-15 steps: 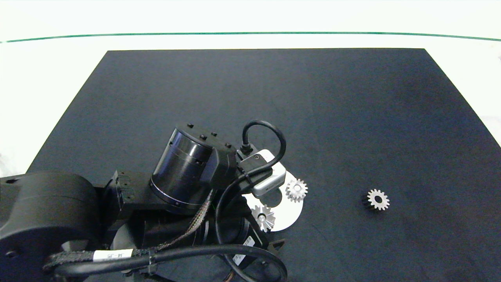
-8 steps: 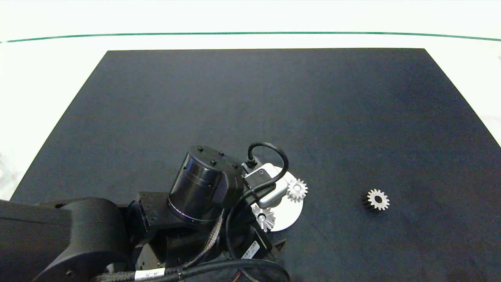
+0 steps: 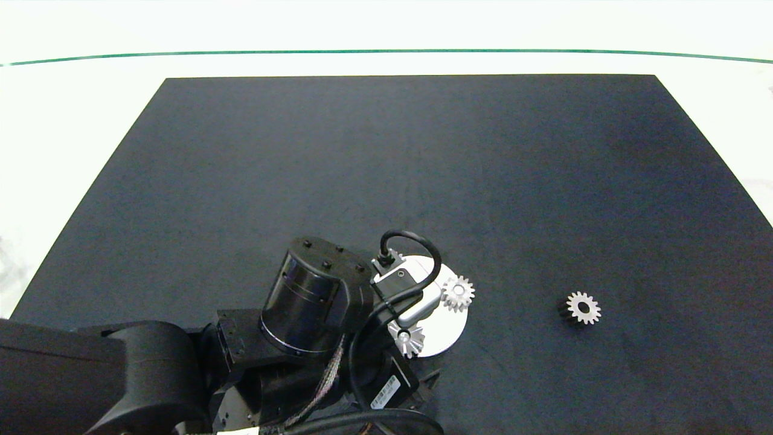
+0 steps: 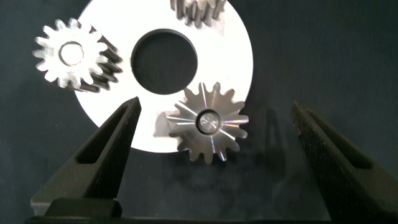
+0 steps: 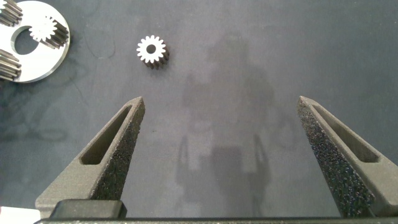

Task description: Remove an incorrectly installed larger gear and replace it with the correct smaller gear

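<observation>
The larger gear [image 4: 208, 122], with long flared teeth, sits on a pin at the rim of a silver disc plate [image 4: 236, 56]; in the head view this larger gear [image 3: 407, 339] peeks out beside the left wrist. My left gripper [image 4: 216, 106] hangs open straight above it, one finger on either side, touching nothing. A smaller gear [image 3: 583, 308] lies loose on the mat to the right. It also shows ahead of my right gripper [image 5: 221, 99], as the smaller gear [image 5: 151, 50]. That gripper is open, holds nothing and is outside the head view.
Another small gear [image 3: 458, 293] sits on the plate's [image 3: 450, 326] right rim, and a third gear [image 4: 196, 9] shows partly at its far edge. The plate has a large round centre hole [image 4: 164, 60]. A black mat [image 3: 423, 169] covers the table.
My left arm has come down over the plate, closer to the larger gear. The gears and the plate have not moved.
</observation>
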